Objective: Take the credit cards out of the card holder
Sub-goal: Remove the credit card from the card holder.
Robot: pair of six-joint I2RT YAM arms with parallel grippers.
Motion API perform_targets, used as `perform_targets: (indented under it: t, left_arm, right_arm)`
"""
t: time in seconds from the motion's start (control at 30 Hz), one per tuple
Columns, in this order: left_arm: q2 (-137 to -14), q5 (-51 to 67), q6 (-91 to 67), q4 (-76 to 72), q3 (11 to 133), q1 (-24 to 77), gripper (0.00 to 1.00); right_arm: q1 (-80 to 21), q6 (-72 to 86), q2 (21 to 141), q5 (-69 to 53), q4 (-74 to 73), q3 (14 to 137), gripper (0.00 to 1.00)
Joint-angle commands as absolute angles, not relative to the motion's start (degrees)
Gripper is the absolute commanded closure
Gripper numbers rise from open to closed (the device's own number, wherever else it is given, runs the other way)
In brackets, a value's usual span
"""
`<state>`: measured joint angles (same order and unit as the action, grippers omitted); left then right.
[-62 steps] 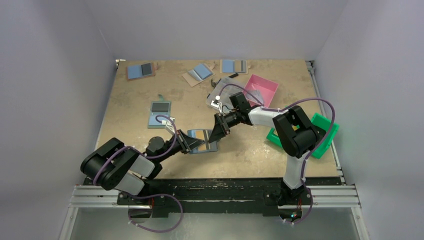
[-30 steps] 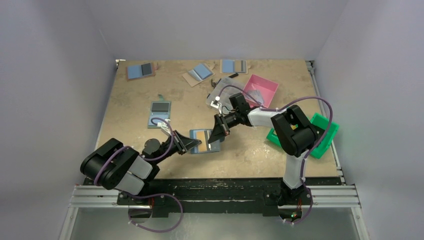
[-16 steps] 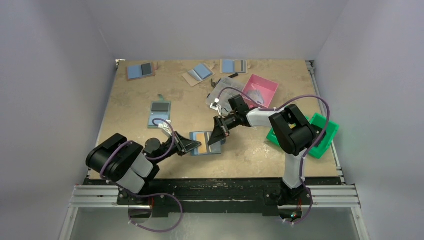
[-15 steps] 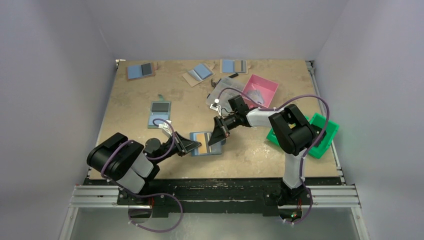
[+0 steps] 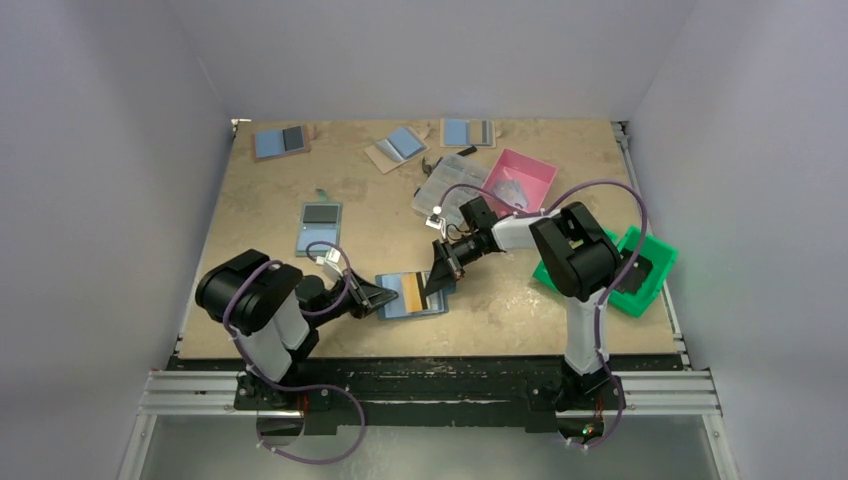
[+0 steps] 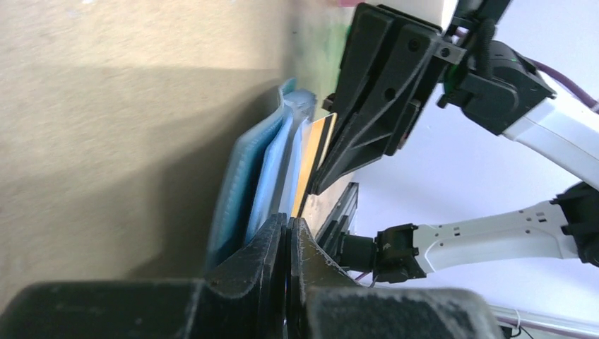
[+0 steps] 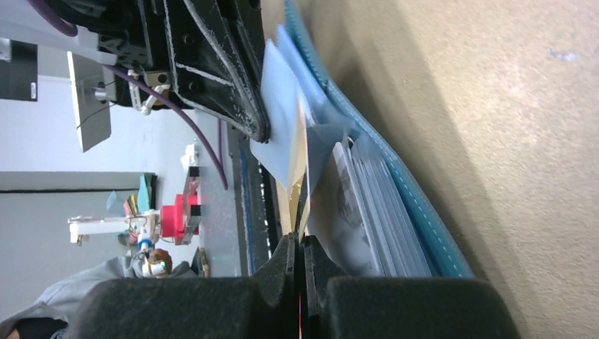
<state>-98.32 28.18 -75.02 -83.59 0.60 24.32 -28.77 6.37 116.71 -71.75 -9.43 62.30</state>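
The card holder [image 5: 420, 310] is held open near the table's front, blue with a teal stitched edge. An orange credit card [image 5: 411, 291] sticks out of it. My left gripper [image 5: 383, 300] is shut on the holder's left flap; in the left wrist view its jaws [image 6: 288, 222] pinch the light blue leaf beside the card [image 6: 316, 152]. My right gripper [image 5: 434, 290] is shut on the card's edge from the right. In the right wrist view [image 7: 299, 240] the thin tan card [image 7: 291, 201] runs between closed jaws, next to the holder's pockets [image 7: 406, 191].
A blue holder with a black panel [image 5: 320, 228] lies left of centre. More blue holders [image 5: 281, 140] [image 5: 397, 147] [image 5: 468, 132] lie at the back. A clear box [image 5: 450, 185], a pink tray [image 5: 523, 178] and a green tray [image 5: 645, 275] stand to the right.
The holder and both grippers have shifted a little toward the front edge. The left arm's body has swung right. More of the orange card shows.
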Motion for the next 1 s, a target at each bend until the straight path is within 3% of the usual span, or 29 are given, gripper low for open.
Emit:
perform_targets:
  t: [0.0, 0.67, 0.97]
  left_arm:
    - [-103.32, 28.74, -75.30, -102.00, -2.37, 23.48, 1.00]
    - [-112.03, 27.54, -74.69, -101.89, -3.73, 21.45, 0.99]
    - [-111.44, 27.25, -74.14, -101.88, -4.44, 21.45, 0.80]
  right_arm:
    - [-28.05, 2.43, 116.96, -68.32, -13.11, 64.51, 1.00]
    - [-25.04, -32.02, 110.67, -64.92, -44.26, 74.49, 1.00]
    - [-23.81, -43.11, 103.85, -63.79, -52.53, 76.60, 1.00]
